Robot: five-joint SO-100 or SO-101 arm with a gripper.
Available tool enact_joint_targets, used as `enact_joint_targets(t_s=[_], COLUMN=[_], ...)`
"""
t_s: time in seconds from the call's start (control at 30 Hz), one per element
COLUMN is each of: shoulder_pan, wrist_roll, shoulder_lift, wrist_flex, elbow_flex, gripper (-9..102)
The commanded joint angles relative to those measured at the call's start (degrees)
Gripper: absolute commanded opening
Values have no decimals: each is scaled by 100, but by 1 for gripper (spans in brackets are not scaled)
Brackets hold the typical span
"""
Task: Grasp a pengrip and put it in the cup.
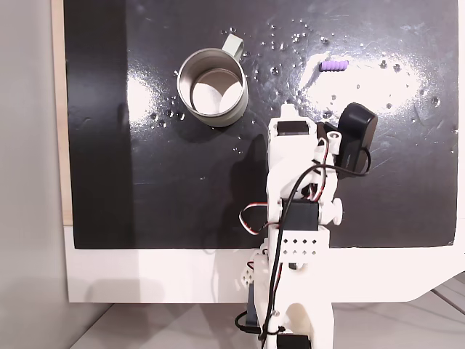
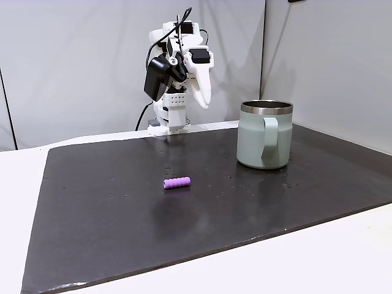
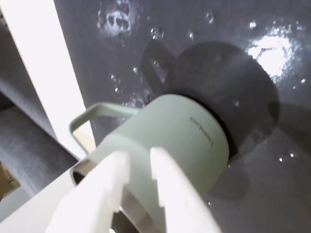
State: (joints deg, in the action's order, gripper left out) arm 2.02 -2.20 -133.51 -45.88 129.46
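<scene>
Gripper (image 2: 202, 101) hangs high near the base, jaws slightly parted, empty. Purple pengrip (image 2: 177, 182) lies mid-mat, well apart from the cup (image 2: 264, 135). We swing over, descend straight, pinch across its ridges.

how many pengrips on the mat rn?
1. The purple pengrip lies on the black mat, apart from the cup. None visible inside the cup in a fixed view.
</scene>
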Motion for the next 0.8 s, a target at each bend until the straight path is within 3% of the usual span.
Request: enact_joint_targets(t_s=[0.0,0.47,0.77], shoulder_pan=[123,378,527], wrist_roll=[44,308,580], shoulder_lift=[756,3524,5142], wrist_flex=[149,53,-1195], elbow_flex=[-817,-2971,-5159], gripper=[0,0,0])
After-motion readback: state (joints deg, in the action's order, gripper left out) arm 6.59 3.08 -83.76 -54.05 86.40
